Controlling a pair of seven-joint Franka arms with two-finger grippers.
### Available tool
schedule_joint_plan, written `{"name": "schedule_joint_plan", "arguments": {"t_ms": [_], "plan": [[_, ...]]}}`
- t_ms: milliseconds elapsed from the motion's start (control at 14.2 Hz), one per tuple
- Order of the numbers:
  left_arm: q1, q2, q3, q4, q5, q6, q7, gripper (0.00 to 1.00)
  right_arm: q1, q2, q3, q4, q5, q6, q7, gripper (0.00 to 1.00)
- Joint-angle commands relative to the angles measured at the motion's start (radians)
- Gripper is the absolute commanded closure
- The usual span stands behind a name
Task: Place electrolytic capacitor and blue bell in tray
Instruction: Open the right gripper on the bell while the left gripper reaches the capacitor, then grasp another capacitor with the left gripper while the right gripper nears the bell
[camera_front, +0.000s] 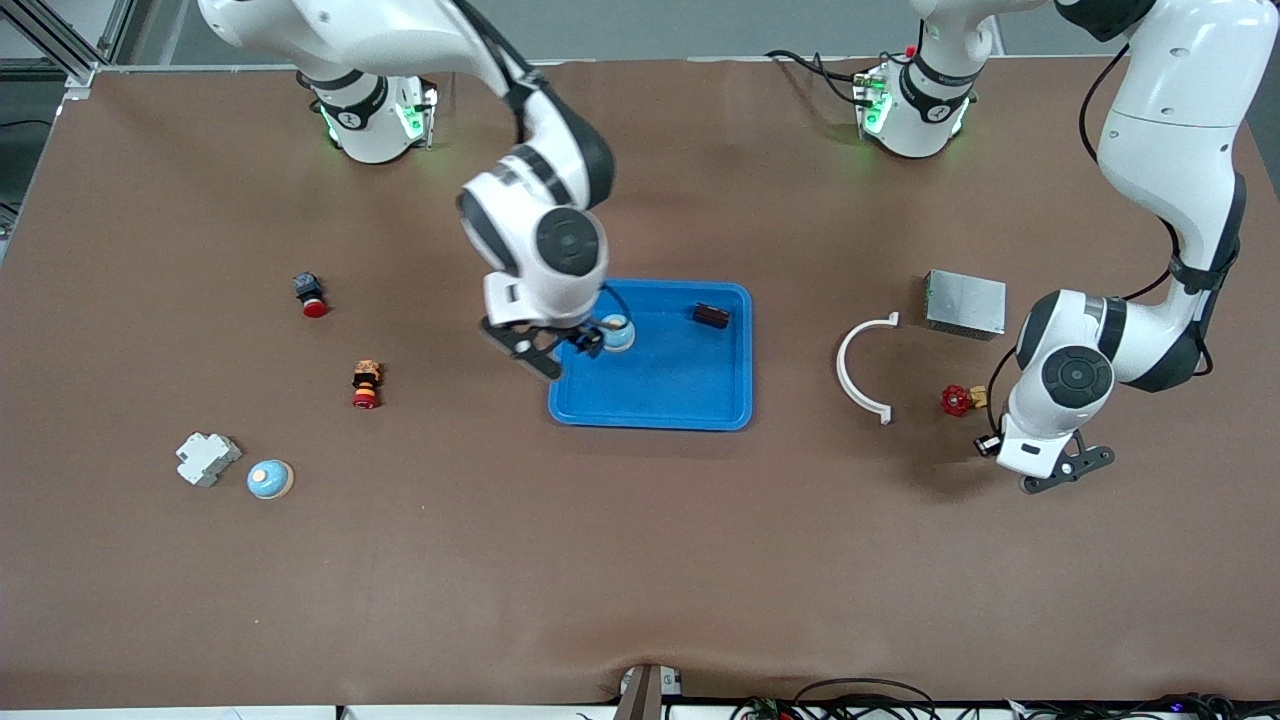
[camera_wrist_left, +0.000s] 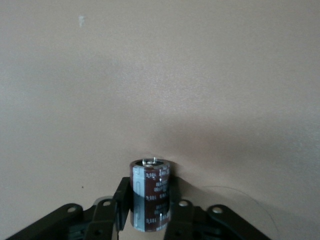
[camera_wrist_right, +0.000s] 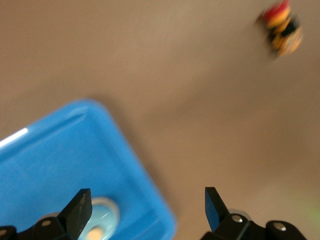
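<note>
The blue tray (camera_front: 660, 395) lies mid-table. A light blue bell (camera_front: 617, 333) sits inside it near the corner toward the right arm's end, and it also shows in the right wrist view as the bell (camera_wrist_right: 100, 225) on the tray (camera_wrist_right: 60, 160). My right gripper (camera_front: 560, 345) hangs open over that tray edge, its fingertips (camera_wrist_right: 80, 207) wide apart and holding nothing. A dark brown cylinder (camera_front: 711, 315) lies in the tray's other top corner. My left gripper (camera_front: 995, 445) is low at the table, shut on an upright brown electrolytic capacitor (camera_wrist_left: 150, 192).
A grey metal box (camera_front: 965, 303), a white curved piece (camera_front: 865, 370) and a red valve handle (camera_front: 957, 400) lie toward the left arm's end. Toward the right arm's end are two red push buttons (camera_front: 311, 295) (camera_front: 366, 385), a white block (camera_front: 207, 458) and a second blue bell (camera_front: 269, 480).
</note>
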Motion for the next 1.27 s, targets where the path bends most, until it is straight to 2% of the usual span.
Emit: {"name": "schedule_joint_plan", "arguments": {"t_ms": [0,212,424,565,776,1059,1200], "plan": [[0.001,-0.060,-0.017,-0.041,0.033,-0.036,-0.057,1.00,-0.146,-0.064,0.019,-0.034,-0.026,-0.037,-0.228,0.00],[0.002,-0.103,-0.072,-0.038,0.030,-0.116,-0.135,1.00,-0.315,-0.096,0.020,-0.048,-0.052,-0.032,-0.470,0.00],[0.007,-0.120,-0.167,-0.024,0.004,-0.152,-0.209,1.00,-0.462,-0.098,0.022,-0.038,-0.051,-0.004,-0.686,0.00],[-0.005,-0.112,-0.207,0.028,-0.099,-0.196,-0.250,1.00,-0.537,-0.090,0.022,-0.041,-0.043,0.047,-0.792,0.00],[-0.045,-0.102,-0.216,0.125,-0.194,-0.349,-0.261,1.00,-0.619,-0.066,0.023,-0.042,-0.040,0.143,-0.892,0.00],[-0.145,-0.099,-0.216,0.185,-0.280,-0.399,-0.362,1.00,-0.689,-0.003,0.025,-0.041,-0.023,0.238,-0.963,0.00],[-0.179,-0.097,-0.216,0.197,-0.285,-0.399,-0.428,1.00,-0.729,0.030,0.025,-0.039,0.049,0.289,-1.050,0.00]]}}
